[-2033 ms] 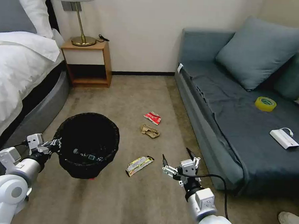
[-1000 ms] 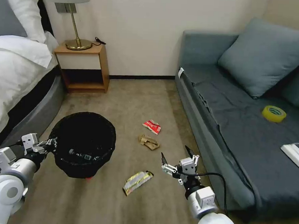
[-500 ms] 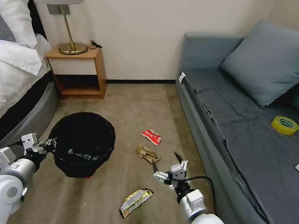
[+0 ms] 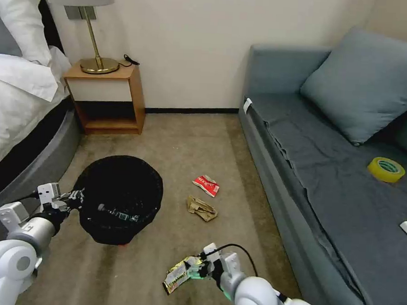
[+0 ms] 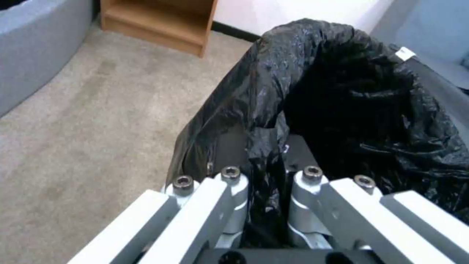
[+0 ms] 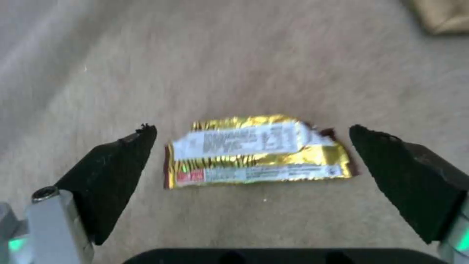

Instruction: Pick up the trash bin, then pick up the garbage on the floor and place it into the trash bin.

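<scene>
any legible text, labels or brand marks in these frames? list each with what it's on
No text can be quoted; every bit of print is too small or blurred.
Gold-and-white snack wrapper, between the open fingers of the right end effector: white panels of fine print and a red patch, unreadable.
Red-and-white packet: white lettering, unreadable.
Yellow tape roll: green inner ring, no readable text.
Trash bin, gripped by the left end effector: no label visible.

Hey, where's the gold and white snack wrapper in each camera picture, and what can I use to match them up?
Head view: the snack wrapper lies on the floor at bottom centre, at the right gripper.
Left wrist view: not in it; the left gripper is shut on the trash bin.
Right wrist view: wrapper centred between the open fingers.
Shared landmark: the crumpled brown paper, also at the right wrist picture's corner.
</scene>
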